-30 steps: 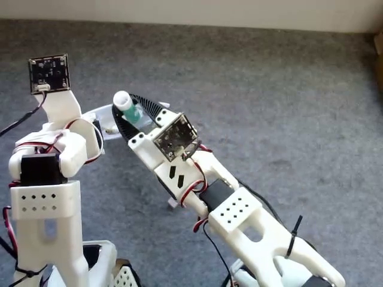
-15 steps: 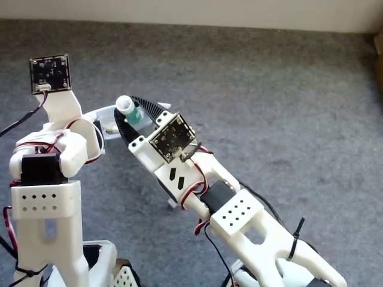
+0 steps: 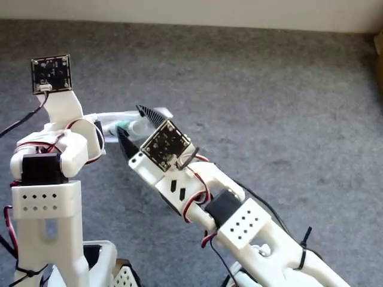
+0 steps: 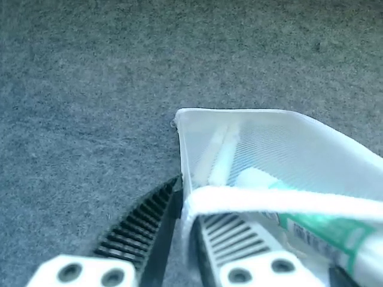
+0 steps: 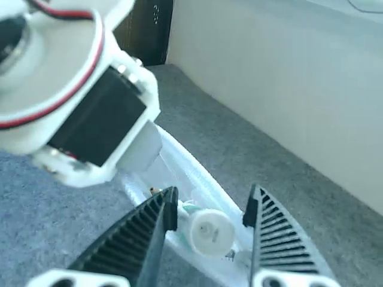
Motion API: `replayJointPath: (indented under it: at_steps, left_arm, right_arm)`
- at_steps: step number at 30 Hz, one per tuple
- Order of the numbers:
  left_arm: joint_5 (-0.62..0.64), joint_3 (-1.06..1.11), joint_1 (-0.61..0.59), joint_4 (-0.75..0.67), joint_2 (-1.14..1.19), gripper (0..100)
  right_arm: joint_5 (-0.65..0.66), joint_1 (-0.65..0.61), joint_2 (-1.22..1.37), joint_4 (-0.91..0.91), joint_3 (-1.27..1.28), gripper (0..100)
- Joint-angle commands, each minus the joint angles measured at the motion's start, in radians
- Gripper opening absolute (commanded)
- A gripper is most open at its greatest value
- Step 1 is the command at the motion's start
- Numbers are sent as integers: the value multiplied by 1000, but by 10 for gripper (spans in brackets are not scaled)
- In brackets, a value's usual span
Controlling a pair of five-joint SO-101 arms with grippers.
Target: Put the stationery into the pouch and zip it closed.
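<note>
Between the right gripper's (image 5: 212,198) ribbed fingers (image 5: 143,236) you're seeing the glue stick's (image 5: 209,232) white cap end-on. The fingers are standing apart, with a sliver of gap showing on each side of the cap, so they're gripping nothing. The glue stick is lying inside the pouch (image 5: 190,170), cap toward the mouth, green-labelled body running deeper in.

Your left gripper (image 4: 188,206) is pinching the pouch's rim, with the edge running down between its two black fingers. Through the mesh in the left wrist view you're also getting two white sticks (image 4: 218,156) lying side by side next to the glue stick; can't tell what they are. The pouch mouth is standing open, not zipped.

Further out, in the high view, both grippers are sitting at the pouch. The left arm (image 3: 57,155) is standing at the left edge and the right arm (image 3: 239,215) is coming in on the diagonal. Grey carpet (image 3: 281,84) is lying under everything, with a pale wall (image 5: 287,84) running behind.
</note>
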Motion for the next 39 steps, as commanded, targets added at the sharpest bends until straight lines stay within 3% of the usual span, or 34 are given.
replayJointPath:
  at_steps: [1,4,11,14,21,31,39]
  left_arm:
    - [3,-10,-12,-18,-1,7]
    - [3,-10,-12,-18,-2,7]
    - [3,-8,-12,-15,-2,7]
    - [3,-8,-12,-14,-2,7]
    - [3,-10,-12,-15,-2,7]
    - [3,-5,-13,-12,-2,7]
    - [5,-5,-18,-18,-2,7]
  right_arm:
    - [0,-19,-87,84,-33,143]
    - [5,-18,-102,94,-33,70]
    - [2,-18,-110,107,-53,63]
    - [-15,-16,-107,249,-166,64]
    - [-207,-22,-101,648,-498,101]
    - [-230,-15,22,694,-535,99]
    - [-232,122,-45,1076,-601,99]
